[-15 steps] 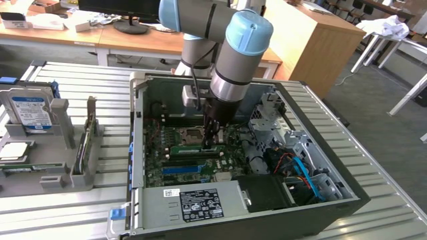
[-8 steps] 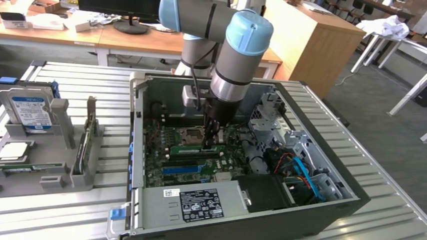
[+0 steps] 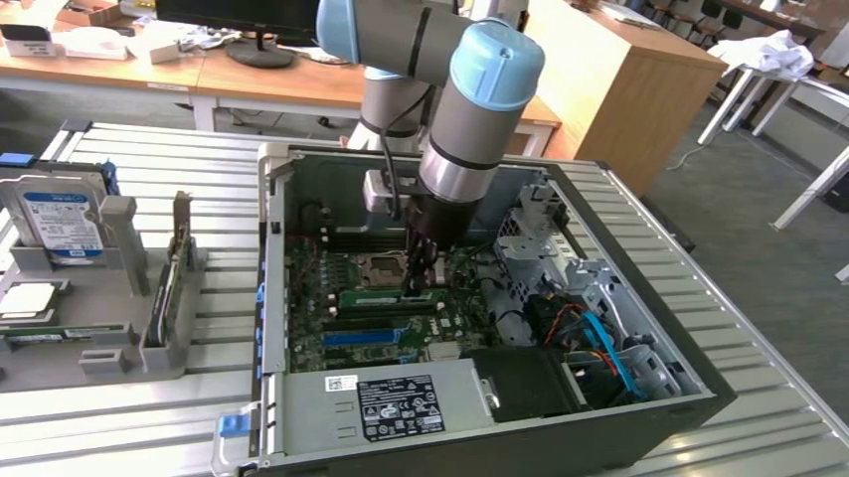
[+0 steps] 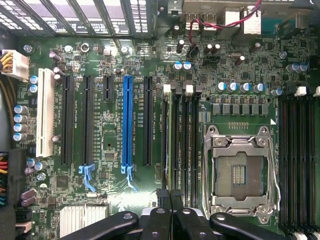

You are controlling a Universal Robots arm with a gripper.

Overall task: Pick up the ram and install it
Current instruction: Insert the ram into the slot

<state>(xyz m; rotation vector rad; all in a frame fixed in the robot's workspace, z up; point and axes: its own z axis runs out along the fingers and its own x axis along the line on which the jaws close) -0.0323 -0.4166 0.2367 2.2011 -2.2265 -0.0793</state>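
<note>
gripper – pinched shut, over end of ram | ram – seated in slot just beside CPU socket | blue slot – farther from socket, apart from gripper

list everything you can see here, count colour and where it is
table: one, silver slats, under everything
computer case: one, black, open, on the table
motherboard: one, green, inside the case
long slot: one, blue, on the motherboard
card slot: one, white, on the motherboard
cpu socket: one, silver frame, beside the memory slots
ram: one, green, at the memory slots, under the gripper
power supply: one, grey, labelled, in the case's near end
fixture: one, grey, exterior view's left
hard drive: one, blue label, upright in the fixture
arm: one, grey with light blue caps, reaching into the case
gripper: one, black, shut, right over the ram
</note>
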